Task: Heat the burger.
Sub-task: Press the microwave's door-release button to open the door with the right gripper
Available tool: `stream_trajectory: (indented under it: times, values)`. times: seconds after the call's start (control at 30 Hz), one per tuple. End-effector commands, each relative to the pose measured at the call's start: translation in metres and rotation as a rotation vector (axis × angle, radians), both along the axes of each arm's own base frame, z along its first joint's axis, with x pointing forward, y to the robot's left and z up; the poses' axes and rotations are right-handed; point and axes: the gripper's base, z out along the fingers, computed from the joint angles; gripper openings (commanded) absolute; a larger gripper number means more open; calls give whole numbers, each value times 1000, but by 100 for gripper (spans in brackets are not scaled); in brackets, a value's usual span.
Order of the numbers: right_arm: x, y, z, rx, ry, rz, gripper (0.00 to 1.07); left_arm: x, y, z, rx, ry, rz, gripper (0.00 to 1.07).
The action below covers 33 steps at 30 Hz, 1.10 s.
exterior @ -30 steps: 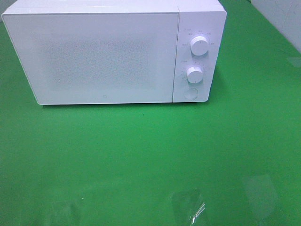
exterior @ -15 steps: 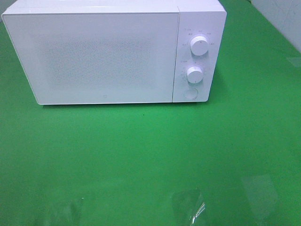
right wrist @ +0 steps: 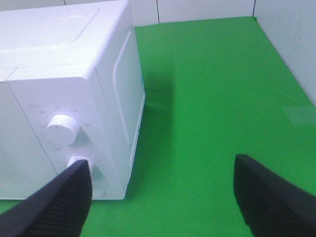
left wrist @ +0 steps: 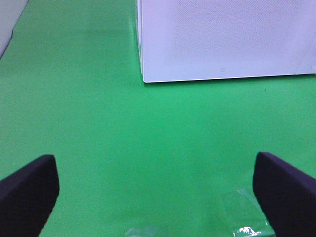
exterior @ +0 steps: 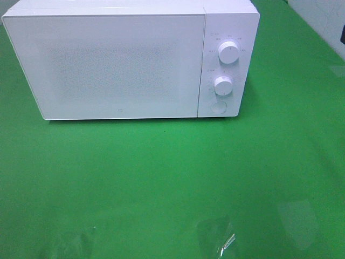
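Green table (exterior: 161, 178) with a white microwave (exterior: 118, 65), door closed, burger nowhere in sight.
Both claws stand wide and empty: the left gripper (left wrist: 155, 177) faces the door's lower corner, the right gripper (right wrist: 163, 177) faces the control panel (right wrist: 74, 143). Whether the burger sits inside cannot be told. If it does, the step in hand is probably starting the heat, which calls for closing on a knob (right wrist: 61, 128) and turning it.

surface: green mat (exterior: 161, 178) | wall: pale tiles (right wrist: 207, 9) bordering the mat's far edge | light: bright, diffuse
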Motion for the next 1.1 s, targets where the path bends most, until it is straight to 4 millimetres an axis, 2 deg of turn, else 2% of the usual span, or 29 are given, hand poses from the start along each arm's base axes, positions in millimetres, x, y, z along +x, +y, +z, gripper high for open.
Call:
stream_trajectory:
  times: [0.03,0.13,0.2,0.23,0.33,0.37,0.47,0.5,0.7,0.9,0.97,1.0,1.1]
  values:
    - [10,1,2,1,-70,4,75,-2,-1,1,-9,-25,-2,100]
    - [28,5,-9,-19,-114,32,75,-2,-1,1,-9,-25,-2,100]
    - [30,6,-12,-16,-129,37,75,-2,-1,1,-9,-25,-2,100]
    - [34,7,-24,-6,-163,46,75,-2,-1,1,-9,-25,-2,100]
    - [36,7,-34,18,-192,42,75,-2,-1,1,-9,-25,-2,100]
    - [39,7,-47,34,-185,32,75,-2,-1,1,-9,-25,-2,100]
    - [39,6,-54,36,-172,26,75,-2,-1,1,-9,-25,-2,100]
    - [42,4,-69,37,-128,2,75,-2,-1,1,-9,-25,-2,100]
    - [43,5,-85,68,-89,-44,75,-2,-1,1,-9,-25,-2,100]
    - [44,26,-97,16,-105,-42,75,-2,-1,1,-9,-25,-2,100]
    - [44,45,-105,14,-111,-25,75,-2,-1,1,-9,-25,-2,100]
    - [44,45,-105,14,-111,-25,75,-2,-1,1,-9,-25,-2,100]
    - [41,63,-114,32,-107,-6,75,-2,-1,1,-9,-25,-2,100]
